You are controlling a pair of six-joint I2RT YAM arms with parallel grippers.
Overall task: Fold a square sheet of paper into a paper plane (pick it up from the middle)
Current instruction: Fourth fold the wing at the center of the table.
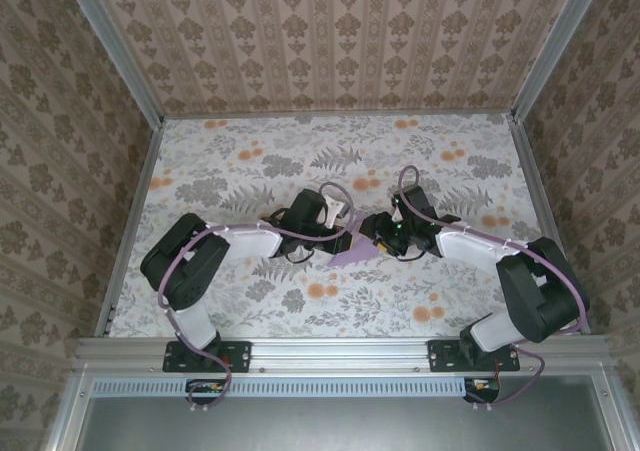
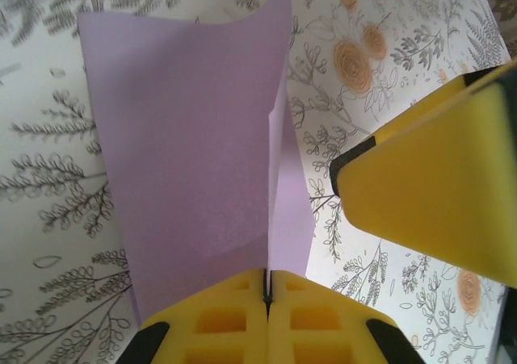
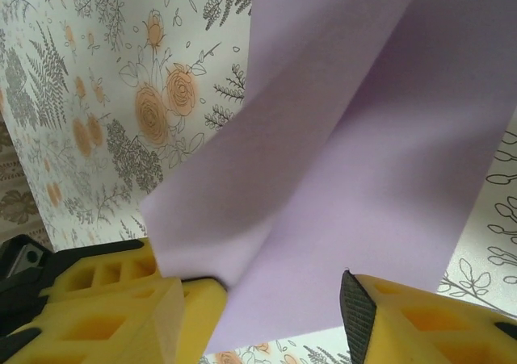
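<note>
Left wrist view: left gripper [image 2: 266,290] jaws clamp the purple paper [image 2: 194,154] at its crease, likely holding the fold; right gripper [image 3: 262,311] jaws apart, straddling it.

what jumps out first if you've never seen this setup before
The lavender paper sheet catches the eye first: it is creased down the middle and lifted off the floral tabletop at the centre, between the two arms. The left tool has its yellow fingers pinched shut on one edge of the sheet. The right tool is open, with a finger on either side of the paper.
</note>
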